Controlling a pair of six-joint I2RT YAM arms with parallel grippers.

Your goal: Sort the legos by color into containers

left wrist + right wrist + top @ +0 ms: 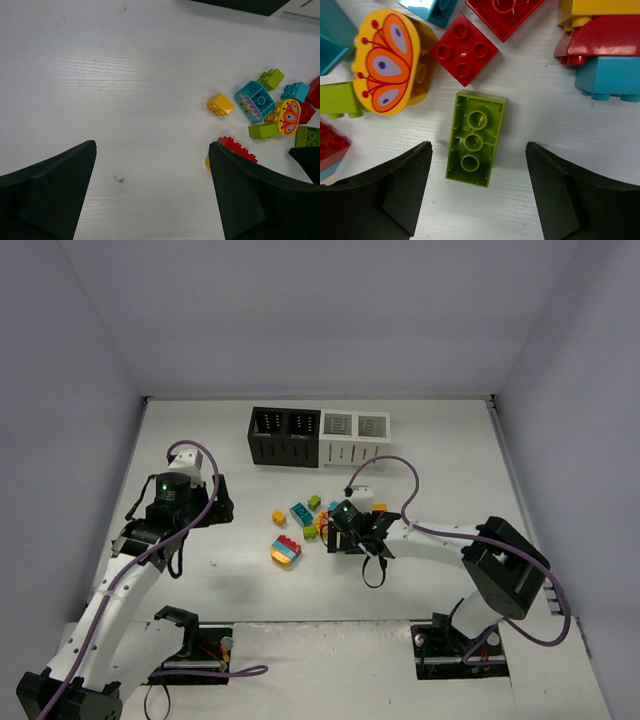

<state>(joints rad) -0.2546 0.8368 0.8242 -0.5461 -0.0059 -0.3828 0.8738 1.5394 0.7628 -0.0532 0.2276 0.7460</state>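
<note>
Though what the containers [300,453] hold cannot be told, left gripper [152,150] and right gripper [478,150] gape empty.

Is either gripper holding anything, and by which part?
Nothing is held: right gripper open around an upturned green brick, not touching it; left gripper open, empty.

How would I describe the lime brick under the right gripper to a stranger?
Find the lego pile in front of the containers. The right gripper hangs over its right side, open jaws flanking a long lime brick. Unlike other green bricks, it lies upside down, three round tubes showing.
</note>
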